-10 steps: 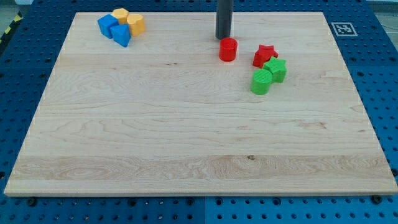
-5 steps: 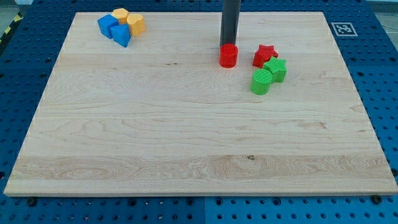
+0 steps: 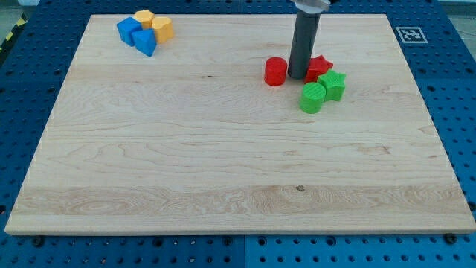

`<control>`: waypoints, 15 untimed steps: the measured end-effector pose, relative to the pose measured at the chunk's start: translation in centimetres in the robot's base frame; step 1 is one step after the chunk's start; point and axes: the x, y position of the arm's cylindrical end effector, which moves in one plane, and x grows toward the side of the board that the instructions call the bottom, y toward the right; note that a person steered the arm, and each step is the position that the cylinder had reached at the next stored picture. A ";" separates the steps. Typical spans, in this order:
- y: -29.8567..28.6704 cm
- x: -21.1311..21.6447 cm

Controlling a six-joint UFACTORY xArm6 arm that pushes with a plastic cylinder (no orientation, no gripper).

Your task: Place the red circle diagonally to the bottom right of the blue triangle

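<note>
The red circle (image 3: 276,71) sits on the wooden board in the upper middle of the view. My tip (image 3: 299,77) is down on the board just to its right, in the gap between it and the red star (image 3: 320,67), which the rod partly hides. The blue triangle (image 3: 146,42) lies at the view's top left, far to the left of the red circle, in a cluster with a blue cube (image 3: 128,30).
Two yellow blocks (image 3: 153,25) touch the blue ones at the top left. A green star (image 3: 332,84) and a green circle (image 3: 313,97) sit just below the red star. A marker tag (image 3: 410,34) is at the board's top right corner.
My tip has moved from above the red circle round to its right side, between it and the red star. The red circle has shifted slightly down and right.
</note>
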 end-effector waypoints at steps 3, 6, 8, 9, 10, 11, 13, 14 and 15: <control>-8.1 0.4; -11.4 1.7; -8.6 1.7; -6.8 1.7; -6.5 0.9; -6.5 -2.2; -12.0 -2.5; -13.1 -2.3; -13.1 1.4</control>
